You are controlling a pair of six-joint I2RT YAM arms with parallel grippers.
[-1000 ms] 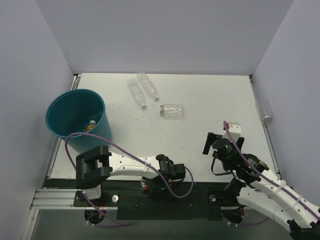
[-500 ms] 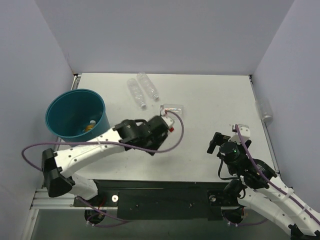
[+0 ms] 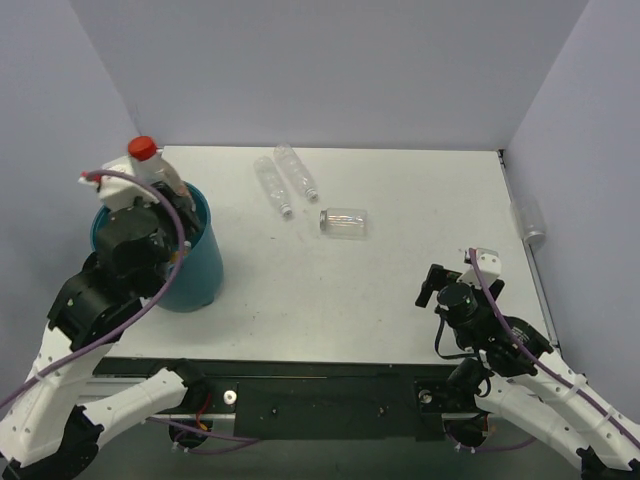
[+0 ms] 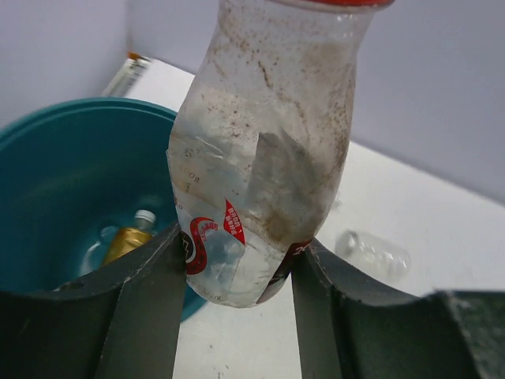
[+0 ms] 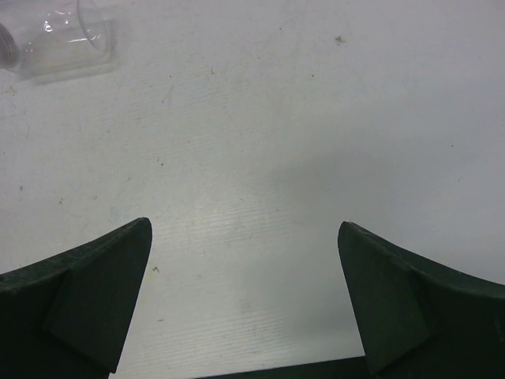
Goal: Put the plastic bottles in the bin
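My left gripper (image 4: 241, 257) is shut on a crushed clear bottle (image 4: 260, 158) with a red cap and red label. It holds the bottle upright above the right rim of the teal bin (image 4: 55, 150). In the top view the bottle (image 3: 150, 160) and left gripper (image 3: 160, 192) are over the bin (image 3: 200, 270). A gold-labelled bottle (image 4: 126, 241) lies inside the bin. Two long clear bottles (image 3: 272, 185) (image 3: 296, 172) and a short clear one (image 3: 343, 221) lie on the far table. My right gripper (image 3: 432, 287) (image 5: 245, 229) is open and empty, low over bare table.
The short clear bottle also shows in the left wrist view (image 4: 372, 253) and at the top left of the right wrist view (image 5: 55, 39). Another clear bottle (image 3: 527, 222) lies beyond the table's right edge, by the wall. White walls enclose three sides.
My left arm has swung from the table's near edge across the middle and up to the left. It now holds the red-capped bottle over the bin. The right arm shifted slightly, then stayed still.
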